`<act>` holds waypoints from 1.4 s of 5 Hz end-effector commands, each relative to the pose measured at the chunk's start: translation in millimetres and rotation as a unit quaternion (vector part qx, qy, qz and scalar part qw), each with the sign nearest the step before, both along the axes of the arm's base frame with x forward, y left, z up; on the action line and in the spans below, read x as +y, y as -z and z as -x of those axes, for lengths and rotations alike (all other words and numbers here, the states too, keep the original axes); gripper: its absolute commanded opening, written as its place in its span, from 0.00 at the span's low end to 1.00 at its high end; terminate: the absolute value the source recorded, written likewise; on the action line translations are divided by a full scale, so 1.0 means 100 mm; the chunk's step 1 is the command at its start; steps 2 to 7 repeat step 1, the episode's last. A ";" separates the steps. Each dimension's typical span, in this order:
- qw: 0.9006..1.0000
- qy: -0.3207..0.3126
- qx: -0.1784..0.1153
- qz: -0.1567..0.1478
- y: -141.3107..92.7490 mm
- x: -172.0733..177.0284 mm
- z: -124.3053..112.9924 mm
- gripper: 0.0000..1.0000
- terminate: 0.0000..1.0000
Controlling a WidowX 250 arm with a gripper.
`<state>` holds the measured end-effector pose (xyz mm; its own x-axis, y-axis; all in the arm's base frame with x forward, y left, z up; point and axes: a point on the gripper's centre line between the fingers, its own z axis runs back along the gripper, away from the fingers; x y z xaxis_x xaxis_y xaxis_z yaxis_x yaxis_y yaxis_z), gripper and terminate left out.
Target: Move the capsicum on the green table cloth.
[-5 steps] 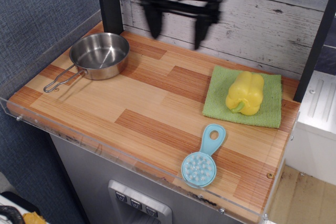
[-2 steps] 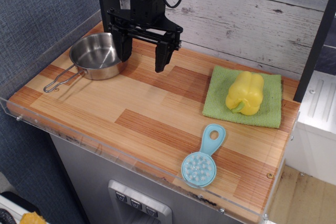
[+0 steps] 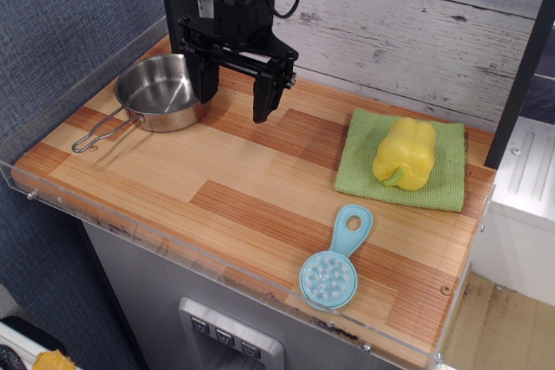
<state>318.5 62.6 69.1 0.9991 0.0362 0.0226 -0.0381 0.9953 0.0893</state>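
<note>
- I am seeing the gripper [image 3: 234, 93] hanging over the back left of the wooden tabletop [image 3: 225, 188], its two dark fingers [image 3: 263, 97] pointing down and standing wide apart with nothing between them.
- The left finger is sitting just in front of the steel pan [image 3: 165, 91]; whether it is touching the rim, I cannot tell.
- The capsicum [image 3: 405, 154] is lying on the green table cloth [image 3: 360, 158] at the right side of the tabletop, well apart from the gripper, its green stem pointing toward the front edge.
- The cloth is lying flat, its far edge near the grey plank wall [image 3: 416, 32].
- A pale blue round brush [image 3: 334, 266] is resting near the front edge, in front of the cloth, bristles facing up.
- The pan's wire handle is pointing toward the left front corner.
</note>
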 end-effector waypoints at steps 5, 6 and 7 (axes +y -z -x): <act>1.000 -0.001 -0.014 -0.003 -0.13 0.02 0.06 1.00 1.00; 1.000 -0.001 -0.014 -0.003 -0.13 0.02 0.06 1.00 1.00; 1.000 -0.001 -0.014 -0.003 -0.13 0.02 0.06 1.00 1.00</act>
